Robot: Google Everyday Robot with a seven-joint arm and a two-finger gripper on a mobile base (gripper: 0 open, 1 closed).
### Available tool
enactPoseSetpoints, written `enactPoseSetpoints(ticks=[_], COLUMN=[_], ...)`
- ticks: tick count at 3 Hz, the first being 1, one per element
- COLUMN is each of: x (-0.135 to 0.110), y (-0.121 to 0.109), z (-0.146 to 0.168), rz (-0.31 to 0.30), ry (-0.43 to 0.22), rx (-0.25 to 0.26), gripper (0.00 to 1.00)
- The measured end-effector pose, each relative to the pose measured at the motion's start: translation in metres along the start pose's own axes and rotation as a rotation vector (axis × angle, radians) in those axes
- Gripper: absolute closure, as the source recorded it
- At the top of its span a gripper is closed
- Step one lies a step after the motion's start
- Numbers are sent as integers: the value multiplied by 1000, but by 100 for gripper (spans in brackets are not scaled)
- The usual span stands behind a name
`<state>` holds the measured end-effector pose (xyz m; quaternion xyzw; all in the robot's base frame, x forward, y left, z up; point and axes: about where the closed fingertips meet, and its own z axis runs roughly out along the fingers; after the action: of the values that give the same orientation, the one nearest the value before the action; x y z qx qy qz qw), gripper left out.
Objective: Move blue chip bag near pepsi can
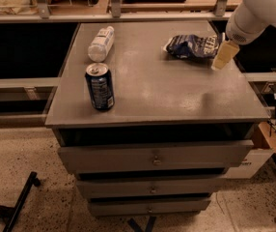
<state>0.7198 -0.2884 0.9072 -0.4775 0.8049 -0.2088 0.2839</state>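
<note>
The blue chip bag (192,46) lies crumpled on the far right of the grey cabinet top (162,91). The pepsi can (99,87) stands upright near the front left corner, well apart from the bag. My gripper (221,62) hangs from the white arm at the upper right. It is just right of the bag's right end, low over the cabinet top, and holds nothing that I can see.
A clear plastic bottle with a white label (101,43) lies on its side at the back left, behind the can. The cabinet has drawers (152,156) below. A shelf rail (128,16) runs behind it. A cardboard box (268,139) sits at the right.
</note>
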Motion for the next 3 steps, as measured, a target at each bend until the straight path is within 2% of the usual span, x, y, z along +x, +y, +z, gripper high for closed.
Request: enactPoseSetpoints(ticks=[1,3], x=[3,2], y=[6,11], z=[22,38], rz=[32,101], ry=[-70,-230], rx=[4,-10], gripper=[0,0])
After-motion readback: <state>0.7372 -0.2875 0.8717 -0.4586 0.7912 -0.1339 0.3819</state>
